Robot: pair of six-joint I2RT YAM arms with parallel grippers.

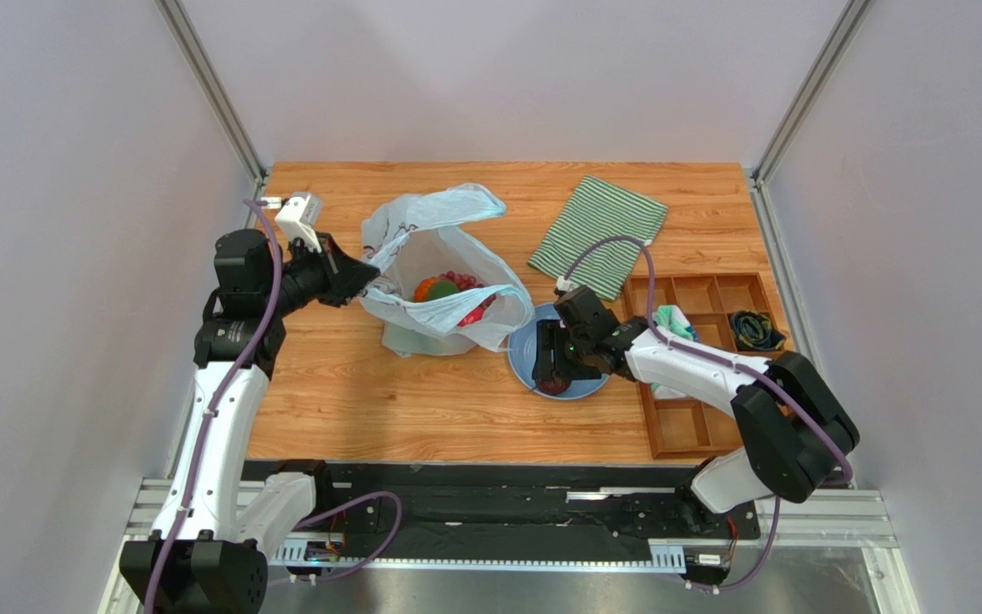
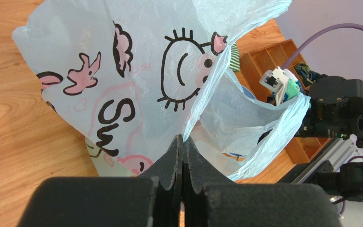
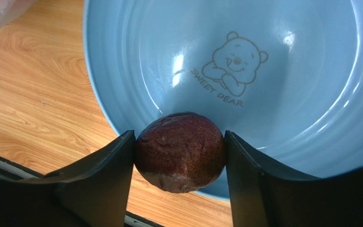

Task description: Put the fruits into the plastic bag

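Right wrist: right gripper clamps dark purple fruit at blue plate rim; left gripper fingers together, pinching plastic bag.

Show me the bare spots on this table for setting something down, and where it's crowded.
The table is bare along its near edge, in front of the plastic bag and blue plate, up to the wooden tray. A smaller bare patch lies at the far edge between bag and striped cloth. Crowded: bag, plate and tray sit close together.
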